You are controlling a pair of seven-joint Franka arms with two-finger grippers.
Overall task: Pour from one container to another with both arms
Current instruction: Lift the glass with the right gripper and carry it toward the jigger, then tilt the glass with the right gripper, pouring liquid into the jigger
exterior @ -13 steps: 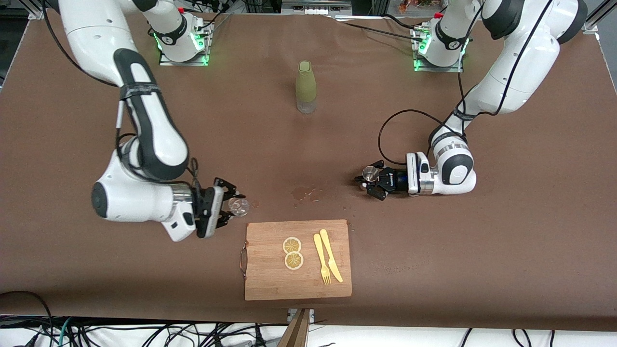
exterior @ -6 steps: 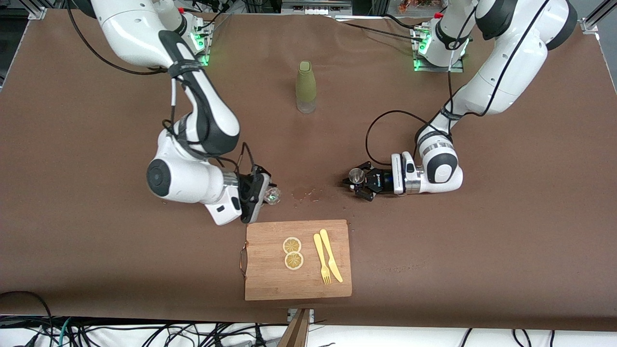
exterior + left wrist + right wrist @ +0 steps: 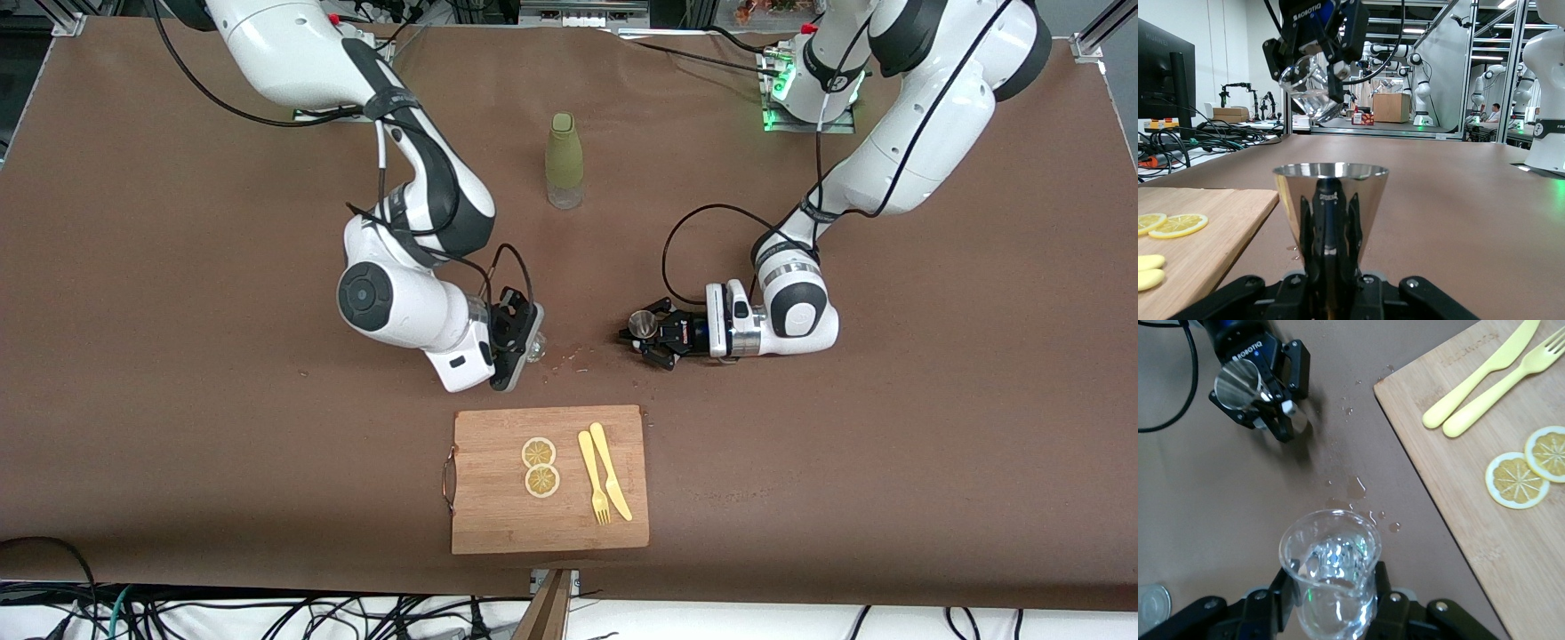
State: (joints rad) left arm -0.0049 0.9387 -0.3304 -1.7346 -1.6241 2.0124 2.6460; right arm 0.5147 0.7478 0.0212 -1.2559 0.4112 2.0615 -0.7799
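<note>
My right gripper (image 3: 531,343) is shut on a clear glass beaker (image 3: 1330,568) with clear liquid in it. It hangs tilted over a wet patch (image 3: 569,357) on the brown table. In the left wrist view the glass beaker (image 3: 1313,85) shows up high in the right gripper (image 3: 1318,63). My left gripper (image 3: 644,327) is shut on a small shiny metal cone cup (image 3: 1330,195), held upright and low over the table. The cone cup (image 3: 1238,383) and left gripper (image 3: 1268,400) also show in the right wrist view. A short gap separates the two containers.
A wooden cutting board (image 3: 551,524) lies nearer the front camera, carrying two lemon slices (image 3: 540,467) and a yellow knife and fork (image 3: 605,476). An olive-green bottle (image 3: 564,160) stands between the two arm bases. Water drops (image 3: 1353,487) dot the cloth.
The right arm has swung from its end of the table toward the middle, carrying the glass to the wet patch. The left gripper with the metal cup has slid a little toward it.
</note>
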